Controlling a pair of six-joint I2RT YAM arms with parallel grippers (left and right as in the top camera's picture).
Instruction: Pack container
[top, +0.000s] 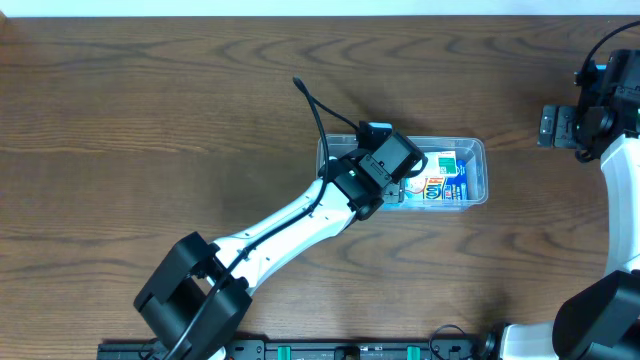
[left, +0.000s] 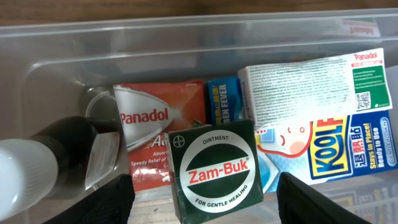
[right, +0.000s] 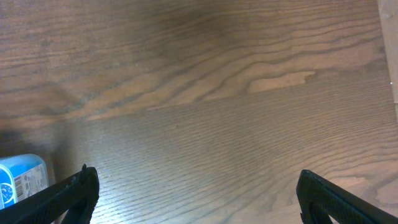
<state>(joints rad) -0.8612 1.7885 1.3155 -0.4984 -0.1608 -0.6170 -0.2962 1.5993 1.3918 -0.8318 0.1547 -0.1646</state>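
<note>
Green Zam-Buk box (left: 214, 171) loose between wide jaws of my left gripper (left: 202, 186), in container (left: 186, 37); I fear clipping it on lift, knocking it askew. Jaws of my right gripper (right: 196, 190) wide, empty.

I have my left arm (top: 290, 225) stretched diagonally forward, the left gripper (left: 208, 199) angled downward with jaws spread wide. My right arm (top: 622, 170) sits folded at the side (right gripper (right: 200, 198) equally agape).

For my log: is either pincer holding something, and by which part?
Nothing held: left pincer open, clear of the green box; right pincer open above the table.
</note>
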